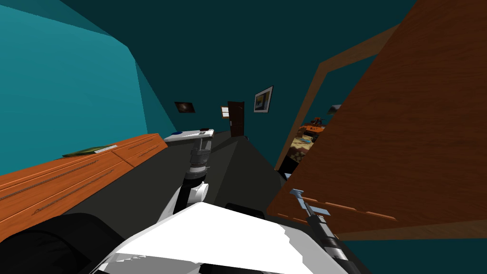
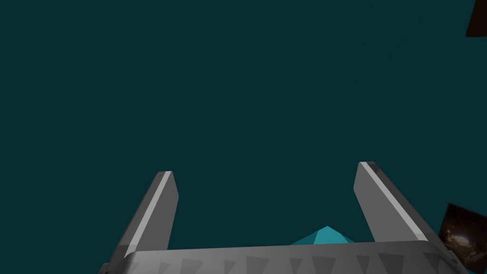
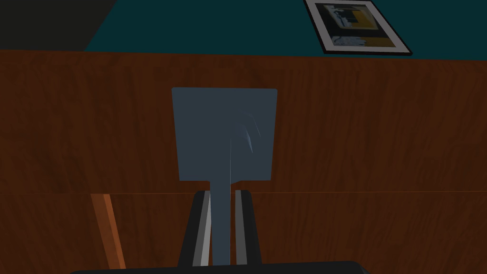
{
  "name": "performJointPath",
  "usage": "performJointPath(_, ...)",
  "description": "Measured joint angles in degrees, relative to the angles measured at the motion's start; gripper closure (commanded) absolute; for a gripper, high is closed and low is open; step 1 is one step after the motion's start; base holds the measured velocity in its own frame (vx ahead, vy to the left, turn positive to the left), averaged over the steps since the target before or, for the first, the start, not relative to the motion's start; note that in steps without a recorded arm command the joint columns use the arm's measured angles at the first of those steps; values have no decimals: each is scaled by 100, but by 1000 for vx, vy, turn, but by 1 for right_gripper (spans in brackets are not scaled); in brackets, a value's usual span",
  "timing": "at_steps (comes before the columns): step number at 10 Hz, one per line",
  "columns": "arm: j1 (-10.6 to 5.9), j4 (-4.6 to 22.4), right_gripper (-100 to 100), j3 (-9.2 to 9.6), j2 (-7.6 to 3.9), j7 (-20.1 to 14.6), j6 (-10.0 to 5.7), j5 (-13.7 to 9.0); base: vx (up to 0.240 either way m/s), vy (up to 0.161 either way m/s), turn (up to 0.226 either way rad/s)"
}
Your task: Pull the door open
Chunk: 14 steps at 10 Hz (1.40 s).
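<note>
A lived-in home [image 1: 57, 85] — framed picture [image 1: 263, 99], wooden drawer unit [image 1: 71, 181], wooden door [image 1: 404, 142].

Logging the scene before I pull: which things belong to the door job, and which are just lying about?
Job: brown wooden door, grey-blue flat door handle, right pincer shut on it.
Lying about: orange wooden dresser, framed wall picture, white table.

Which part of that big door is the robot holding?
Find the large brown wooden door standing open on the right of the head view. Near its free edge sits the door handle, the right jaws shut on its narrow stem. It is a flat grey-blue plate, the only non-wood piece on the panel.
</note>
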Motion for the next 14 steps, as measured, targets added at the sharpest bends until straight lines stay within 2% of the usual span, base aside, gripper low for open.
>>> performJointPath(6, 6, 0, 100, -4, -2, 1, -1, -3, 0, 3, 8)
performJointPath(8, 56, -19, 100, -16, -17, 1, -23, -18, 0, 4, 10)
performJointPath(10, 28, 58, 100, -10, -15, -3, -77, -14, 0, -5, -15)
performJointPath(12, 72, -22, 100, -11, -18, -3, -43, -16, 0, 0, 0)
performJointPath(14, 32, 47, 100, -8, -11, -1, -66, -14, 0, 0, 0)
